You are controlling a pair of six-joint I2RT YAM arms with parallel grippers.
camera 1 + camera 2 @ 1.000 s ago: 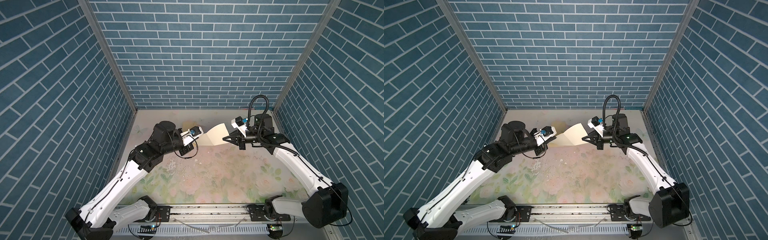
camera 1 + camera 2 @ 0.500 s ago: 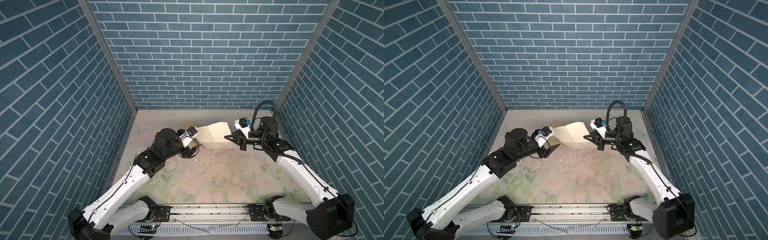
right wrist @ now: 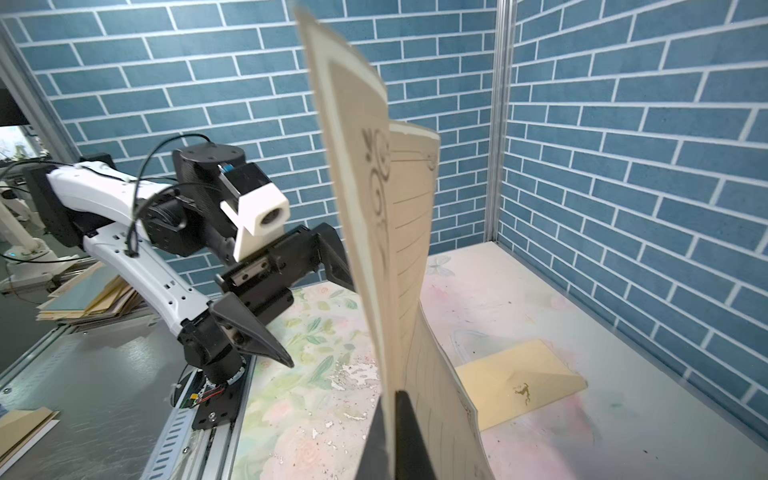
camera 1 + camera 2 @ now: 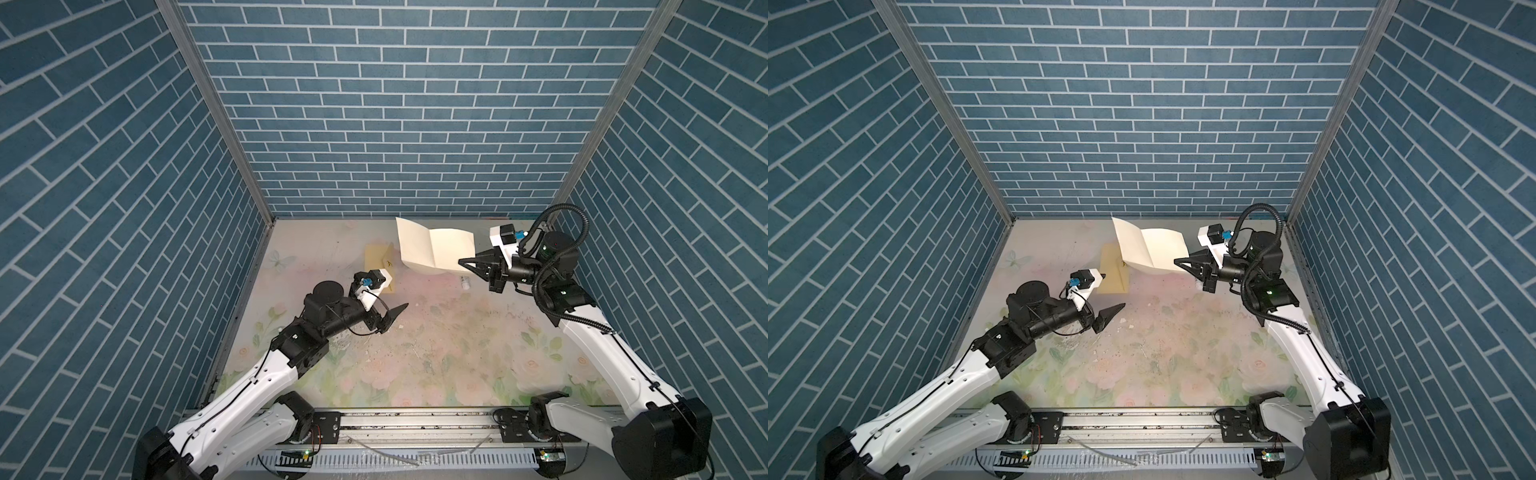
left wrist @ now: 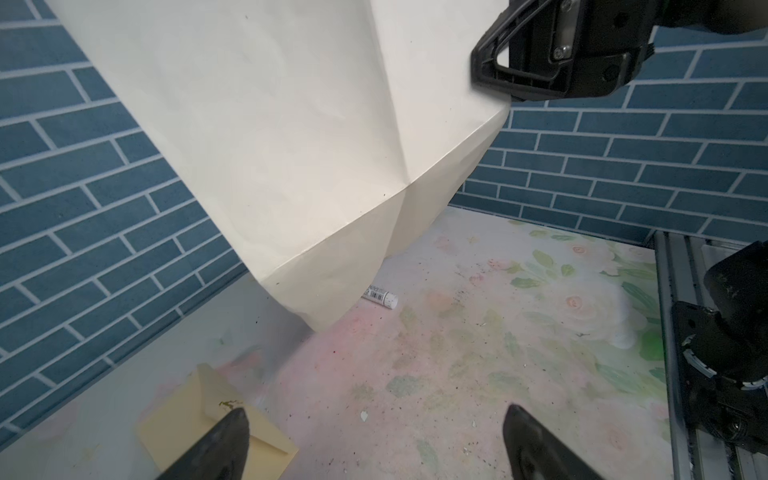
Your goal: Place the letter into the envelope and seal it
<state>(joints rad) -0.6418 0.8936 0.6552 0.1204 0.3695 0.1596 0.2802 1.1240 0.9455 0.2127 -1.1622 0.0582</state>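
Observation:
The cream letter [image 4: 432,251] [image 4: 1148,249] hangs creased above the back of the table, its free edge standing up. My right gripper [image 4: 463,262] [image 4: 1179,262] [image 3: 392,399] is shut on its right edge. The ornate border and ruled lines of the letter [image 3: 399,257] show in the right wrist view. The yellow-tan envelope [image 4: 376,259] [image 4: 1113,270] [image 5: 183,428] [image 3: 519,382] lies flat on the table, below and left of the letter, with its flap open. My left gripper [image 4: 395,318] [image 4: 1111,318] [image 5: 374,419] is open and empty, in front of the envelope and apart from the letter [image 5: 291,145].
A small white glue stick [image 4: 465,283] [image 5: 380,296] lies on the floral table mat under the letter's right part. Blue brick walls close in the back and both sides. A metal rail [image 4: 395,428] runs along the front. A stack of sheets [image 3: 91,299] lies beyond the rail.
My left gripper has opened, let go of the letter's left edge and moved down. The letter's freed edge has sprung up. The right gripper still holds it.

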